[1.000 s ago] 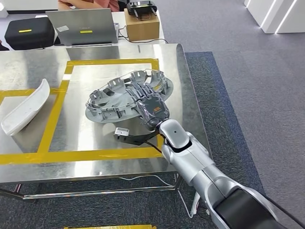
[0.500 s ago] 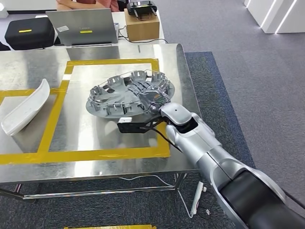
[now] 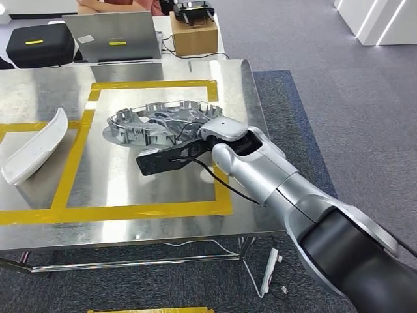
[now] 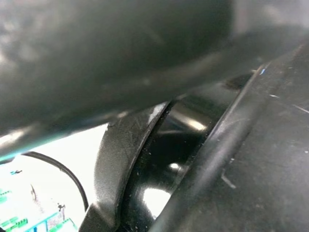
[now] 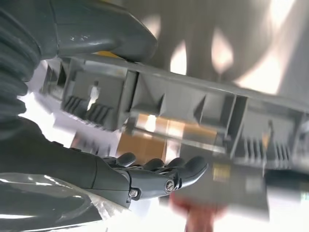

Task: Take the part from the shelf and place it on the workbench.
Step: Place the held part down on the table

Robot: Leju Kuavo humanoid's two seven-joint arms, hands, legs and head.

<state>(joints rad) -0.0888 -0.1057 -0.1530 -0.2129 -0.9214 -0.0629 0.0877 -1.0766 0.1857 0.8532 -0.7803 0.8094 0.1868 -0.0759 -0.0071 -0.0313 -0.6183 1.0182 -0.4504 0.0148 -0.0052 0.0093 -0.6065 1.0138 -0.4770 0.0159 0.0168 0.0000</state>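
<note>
The grey ribbed part (image 3: 157, 122), a round wheel-cover-like piece with its clips and ribs facing up, sits over the shiny metal surface (image 3: 123, 228) inside the square marked out in yellow tape (image 3: 73, 160), its near rim tipped a little higher on the right side as seen from the head. The right hand (image 3: 197, 130) is at the part's near right edge, mostly hidden behind the silver wrist, and it grips the rim: in the right wrist view the thick grey thumb (image 5: 105, 34) lies against one face of the moulded edge (image 5: 175, 104) while the dark fingers (image 5: 160, 176) curl along the other face, so the part is pinched between them. Whether the part's underside rests fully on the surface cannot be told. A white curved piece (image 3: 36, 147) lies on the surface well to the left, across the tape. Beyond the surface stand a laptop (image 3: 115, 36), a black case (image 3: 39, 44) and a cardboard box (image 3: 194, 36)
</note>
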